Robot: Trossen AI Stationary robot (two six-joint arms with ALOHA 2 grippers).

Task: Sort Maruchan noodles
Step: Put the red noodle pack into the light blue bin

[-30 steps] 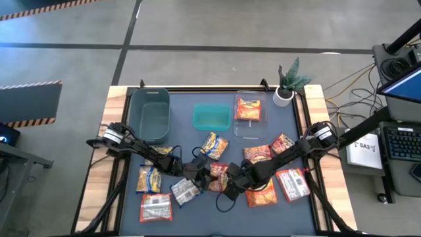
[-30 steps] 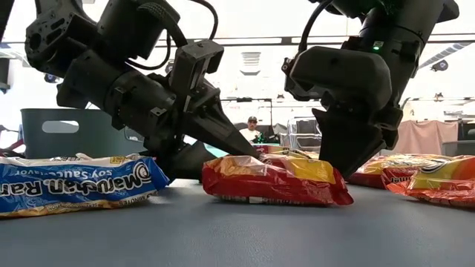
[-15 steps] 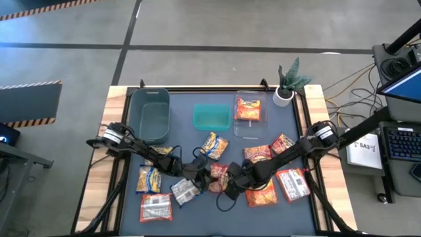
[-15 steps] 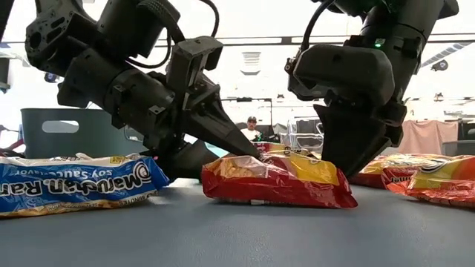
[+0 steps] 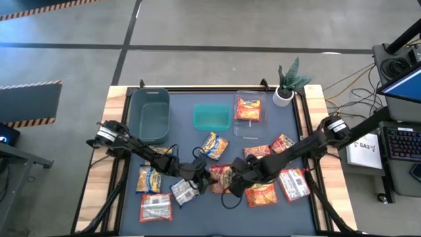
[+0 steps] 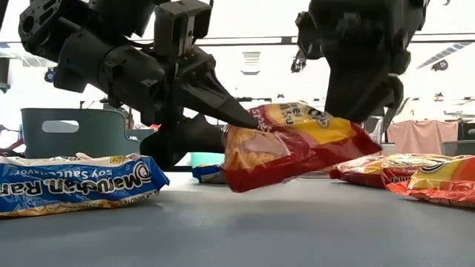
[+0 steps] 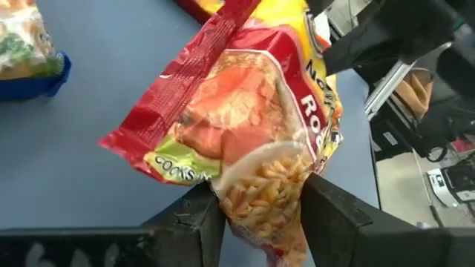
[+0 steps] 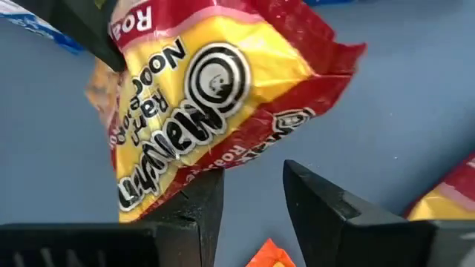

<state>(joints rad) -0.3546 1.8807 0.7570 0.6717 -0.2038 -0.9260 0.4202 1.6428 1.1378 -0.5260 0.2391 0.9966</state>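
Observation:
A red-and-yellow Maruchan noodles packet [image 6: 297, 144] hangs tilted over the middle of the blue table, also seen in the high view [image 5: 220, 175]. My left gripper [image 7: 256, 215] reaches in from the table's left and is shut on one end of it. My right gripper [image 8: 252, 193] stands open just above the packet's other end, its fingers [image 8: 319, 204] close to the red edge seal with the blue table showing between them. Other packets lie flat around: a blue one [image 6: 74, 182], orange-red ones [image 5: 261, 194] and a red-and-white one [image 5: 293, 184]. My left gripper pinches the packet's end with the noodle picture [image 7: 260, 182] between its two fingers. The fingers come slanting down from the table's left, and their tips [image 6: 249, 120] meet the packet's upper left corner. The packet is raised and tilted; whether its lowest corner [image 6: 239, 187] touches the table I cannot tell.
Along the far edge stand a dark grey bin [image 5: 150, 115], a teal bin [image 5: 211, 116] and a clear bin [image 5: 248, 126] with one orange packet in it. A potted plant [image 5: 287, 82] is at the far right corner. Packets lie to both sides of the grippers.
My right gripper has opened, let go of the packet's right end and gone up. The packet, which lay flat on the table, is now raised and tipped so that its printed face stands toward the near edge, held only by my left gripper.

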